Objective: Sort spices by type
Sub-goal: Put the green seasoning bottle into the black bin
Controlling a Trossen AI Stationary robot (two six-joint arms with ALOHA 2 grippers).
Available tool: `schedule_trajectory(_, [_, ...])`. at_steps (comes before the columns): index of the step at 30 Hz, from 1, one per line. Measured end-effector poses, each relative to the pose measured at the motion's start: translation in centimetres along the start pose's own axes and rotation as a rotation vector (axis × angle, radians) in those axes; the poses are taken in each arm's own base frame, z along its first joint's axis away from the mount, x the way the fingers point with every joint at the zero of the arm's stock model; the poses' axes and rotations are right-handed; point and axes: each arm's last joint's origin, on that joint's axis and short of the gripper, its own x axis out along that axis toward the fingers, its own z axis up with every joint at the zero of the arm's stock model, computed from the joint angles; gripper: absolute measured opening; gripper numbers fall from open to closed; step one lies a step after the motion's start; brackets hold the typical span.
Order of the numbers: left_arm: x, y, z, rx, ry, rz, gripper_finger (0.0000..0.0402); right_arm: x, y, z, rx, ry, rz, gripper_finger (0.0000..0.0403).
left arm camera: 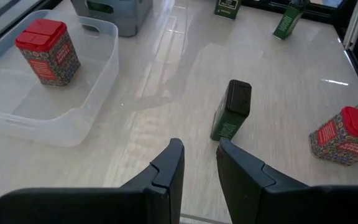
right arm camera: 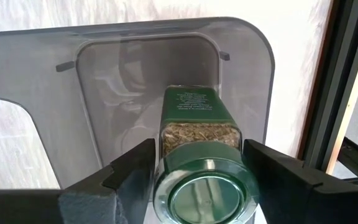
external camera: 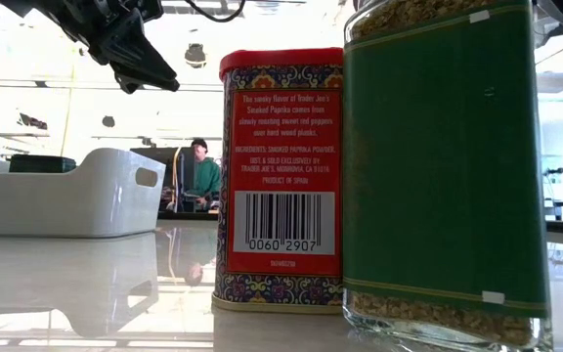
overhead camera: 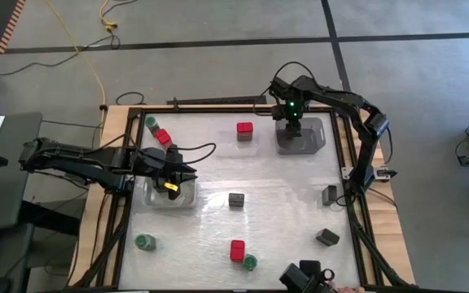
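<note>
High view gives the layout only: right gripper (overhead camera: pixel 291 124) sits over the grey tray (overhead camera: pixel 314 140) at the far right of the table, left gripper (overhead camera: pixel 179 172) over the clear tray (overhead camera: pixel 187 198) at mid-left, spices scattered across the table between and around them. What the right one carries is unreadable from above. Right wrist view fills that in: a green-lidded jar (right arm camera: pixel 199 163) sits between the two fingers (right arm camera: pixel 132 168), lid toward the camera, body pointing down into the grey tray (right arm camera: pixel 104 68). Fingers stand apart on either side of the jar with slivers of gap visible, so jaws look partly open around it; can't tell whether they grip it. Left wrist view: left gripper (left arm camera: pixel 199 163) has jaws nearly closed with a narrow slot between, nothing in them. A dark tin (left arm camera: pixel 232 109) stands on the table just beyond its fingertips, apart from them. One red tin (left arm camera: pixel 47 51) stands upright in the clear tray (left arm camera: pixel 101 68), another red tin (left arm camera: pixel 347 135) stands off to the side. Low view adds only close-ups: a red paprika tin (external camera: pixel 280 176) and a green-labelled jar (external camera: pixel 448 166) side by side, a white tray (external camera: pixel 66 191) behind, a person far back in the room.
</note>
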Motion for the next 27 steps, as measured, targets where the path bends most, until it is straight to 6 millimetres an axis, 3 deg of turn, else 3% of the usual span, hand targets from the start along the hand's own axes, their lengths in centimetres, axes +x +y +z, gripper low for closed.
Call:
schedule_trajectory(7, [0.0,0.0,0.0,0.0,0.0,0.0,0.0087,-0.1,0.0,-0.1,0.003,-0.002,-0.002,0.0273])
schedule_trajectory(13, [0.0,0.0,0.0,-0.005,0.0,0.0,0.0087,-1.3,0.0,-0.7,0.024,-0.031,-0.027,0.0273])
schedule_trajectory(20, [0.0,0.0,0.0,-0.005,0.0,0.0,0.0087,-4.3,0.6,-2.1,0.103,-0.105,-0.087,0.0273])
schedule_trajectory(27, [0.0,0.0,0.0,-0.008,0.0,0.0,0.0087,-8.2,1.8,-4.3,0.417,-0.226,-0.137,0.0273])
